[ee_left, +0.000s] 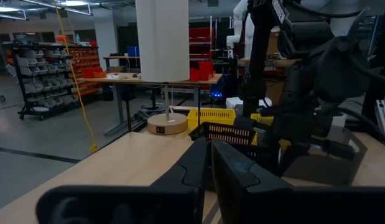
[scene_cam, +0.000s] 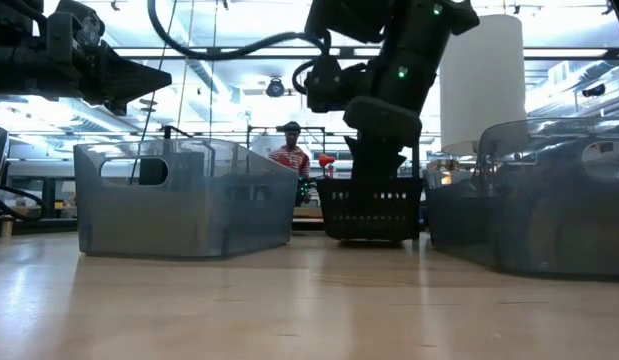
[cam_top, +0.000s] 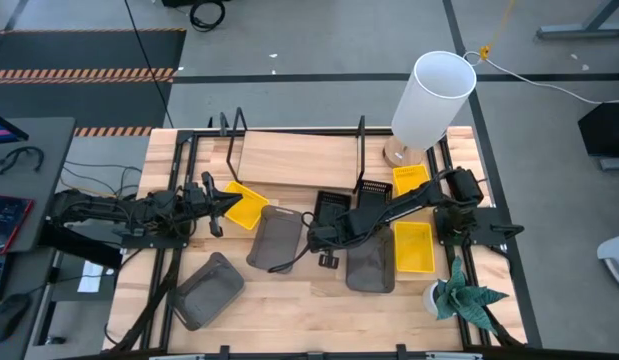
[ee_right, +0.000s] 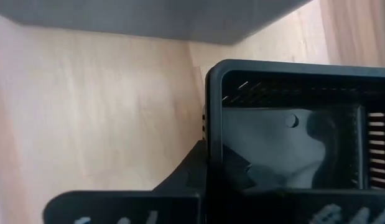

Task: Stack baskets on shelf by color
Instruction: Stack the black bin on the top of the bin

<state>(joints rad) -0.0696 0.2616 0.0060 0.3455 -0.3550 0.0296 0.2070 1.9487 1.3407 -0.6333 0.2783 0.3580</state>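
A black slotted basket (cam_top: 334, 210) sits near the table's middle, and my right gripper (ee_right: 208, 171) is shut on its rim; the low view shows this black basket (scene_cam: 374, 210) below the arm. A second black basket (cam_top: 372, 190) stands to its right. Three dark grey baskets (cam_top: 274, 238) (cam_top: 209, 290) (cam_top: 371, 262) and yellow baskets (cam_top: 244, 205) (cam_top: 411, 180) (cam_top: 414, 245) lie around. The shelf (cam_top: 294, 155) stands at the far edge. My left gripper (cam_top: 213, 205) hovers shut, raised beside the left yellow basket, holding nothing in its wrist view. My right gripper pinches the black basket's side wall (ee_right: 208, 124) near a corner, one finger outside (ee_right: 183, 177) and one inside (ee_right: 242, 174). It comes from above, pointing down. The basket sits level below the fingers; whether its bottom is clear of the table I cannot tell.
A white lamp (cam_top: 429, 100) on a round wooden base stands at the far right beside the shelf. A small potted plant (cam_top: 459, 295) is at the near right. Black frame rails run along both table sides. A person (scene_cam: 289, 155) shows in the room behind.
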